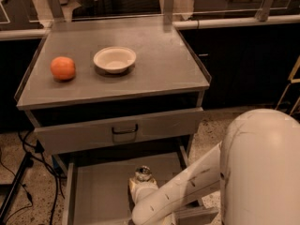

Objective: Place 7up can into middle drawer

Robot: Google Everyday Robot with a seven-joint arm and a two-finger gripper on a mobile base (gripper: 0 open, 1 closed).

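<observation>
The 7up can (143, 173) shows its shiny silver top; it stands upright inside the open middle drawer (98, 193), near the middle of the floor. My gripper (140, 187) is right at the can, its cream-coloured end against the can's lower part, which it hides. My white arm (187, 186) reaches in from the lower right over the drawer.
An orange (63, 68) and a white bowl (115, 59) sit on the grey cabinet top (159, 69). The drawer above, with a dark loop handle (124, 129), is slightly pulled out. Black cables (21, 172) lie on the floor at the left.
</observation>
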